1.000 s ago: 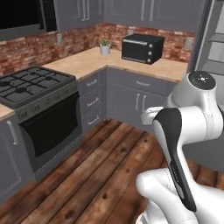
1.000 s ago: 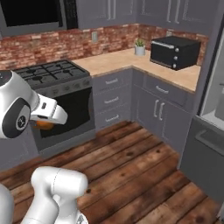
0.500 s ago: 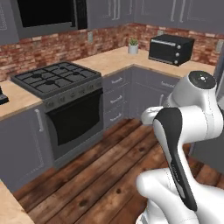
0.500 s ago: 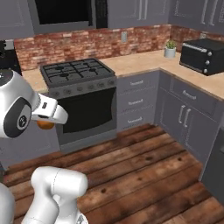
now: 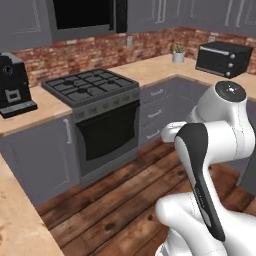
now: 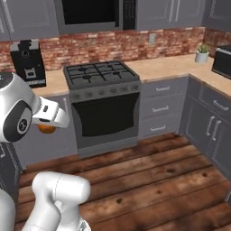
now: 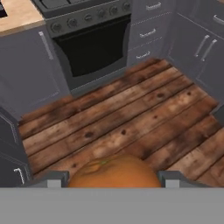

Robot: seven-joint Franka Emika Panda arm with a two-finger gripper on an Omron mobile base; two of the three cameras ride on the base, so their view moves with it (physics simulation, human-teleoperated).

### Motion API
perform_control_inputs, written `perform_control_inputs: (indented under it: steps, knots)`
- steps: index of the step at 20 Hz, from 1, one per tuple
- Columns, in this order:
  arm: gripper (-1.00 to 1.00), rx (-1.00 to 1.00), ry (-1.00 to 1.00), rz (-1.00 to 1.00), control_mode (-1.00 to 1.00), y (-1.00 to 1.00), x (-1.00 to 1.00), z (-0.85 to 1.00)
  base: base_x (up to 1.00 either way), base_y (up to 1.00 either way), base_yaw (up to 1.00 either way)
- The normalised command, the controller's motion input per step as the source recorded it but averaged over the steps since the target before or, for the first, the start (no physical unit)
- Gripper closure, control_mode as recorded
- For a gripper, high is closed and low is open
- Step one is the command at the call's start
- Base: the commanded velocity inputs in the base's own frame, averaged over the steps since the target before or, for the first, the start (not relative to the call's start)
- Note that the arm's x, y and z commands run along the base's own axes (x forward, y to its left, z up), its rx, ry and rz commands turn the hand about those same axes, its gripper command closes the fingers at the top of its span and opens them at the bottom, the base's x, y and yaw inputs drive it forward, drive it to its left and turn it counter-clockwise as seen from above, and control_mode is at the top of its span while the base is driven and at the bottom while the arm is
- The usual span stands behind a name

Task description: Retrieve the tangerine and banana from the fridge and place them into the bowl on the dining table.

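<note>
The tangerine (image 7: 114, 171) is a round orange fruit sitting between my two dark fingertips at the bottom of the hand view. My gripper (image 7: 111, 179) is shut on it, high above the wooden floor. In the right base view the tangerine (image 6: 45, 129) peeks out under the white hand at the left. The banana, the fridge and the red bowl are out of view.
A black gas stove with an oven (image 5: 102, 120) stands ahead, between grey cabinets (image 5: 162, 107). A black coffee machine (image 5: 14, 85) sits on the counter to its left, a toaster oven (image 5: 222, 58) at the far right. A light wooden top (image 5: 12, 215) edges the lower left. Plank floor (image 7: 131, 118) lies below.
The whole picture has swung: the base has turned left, so the stove slid rightwards and the coffee machine came into view. The tangerine stays in the gripper.
</note>
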Motion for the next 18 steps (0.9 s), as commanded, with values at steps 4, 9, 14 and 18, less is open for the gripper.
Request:
perform_control_inputs:
  steps: [4, 9, 14, 18]
  knots:
    - [1.0, 0.0, 0.0, 0.0, 1.0, 0.0, 0.0, 0.0, -0.05, 0.0, 0.37]
    - [1.0, 0.0, 0.0, 0.0, 1.0, 0.0, 0.0, 0.0, 0.01, 0.0, 0.38]
    - [1.0, 0.0, 0.0, 0.0, 1.0, 0.0, 0.0, 0.0, 0.05, 0.0, 0.38]
    - [1.0, 0.0, 0.0, 0.0, 1.0, 0.0, 0.0, 0.0, 0.0, -0.06, 0.39]
